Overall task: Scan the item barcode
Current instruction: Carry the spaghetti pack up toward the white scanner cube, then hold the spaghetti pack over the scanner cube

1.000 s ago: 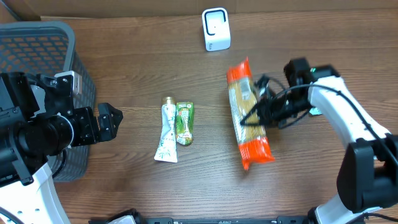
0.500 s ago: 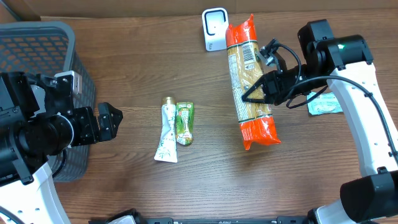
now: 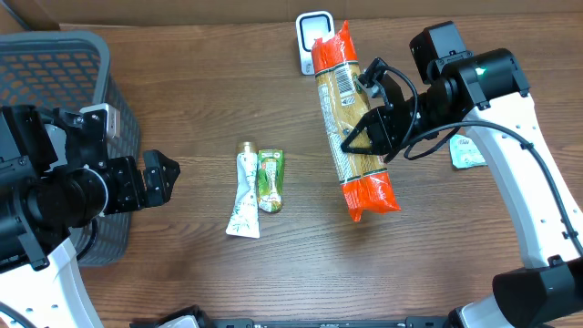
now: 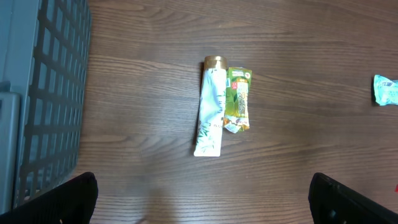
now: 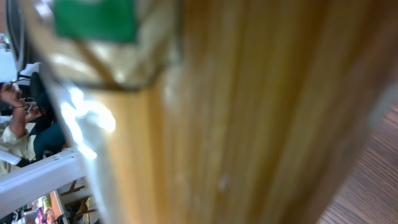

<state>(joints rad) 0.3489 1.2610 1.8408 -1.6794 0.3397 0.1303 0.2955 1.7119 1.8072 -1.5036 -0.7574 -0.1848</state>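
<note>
A long packet of spaghetti with orange ends hangs above the table, and my right gripper is shut on its middle. Its upper orange end overlaps the white scanner at the back edge. A white barcode label faces up near that end. The right wrist view is filled by the blurred spaghetti packet, which hides the fingers. At the far left my left gripper stands open over bare wood, its dark fingertips wide apart in the left wrist view.
A white tube and a green sachet lie side by side at the table's middle, also in the left wrist view as tube and sachet. A pale packet lies at the right. A grey basket stands far left.
The right arm has lifted the spaghetti packet and carried it back and left, so its top end now overlaps the scanner. The left arm has not moved.
</note>
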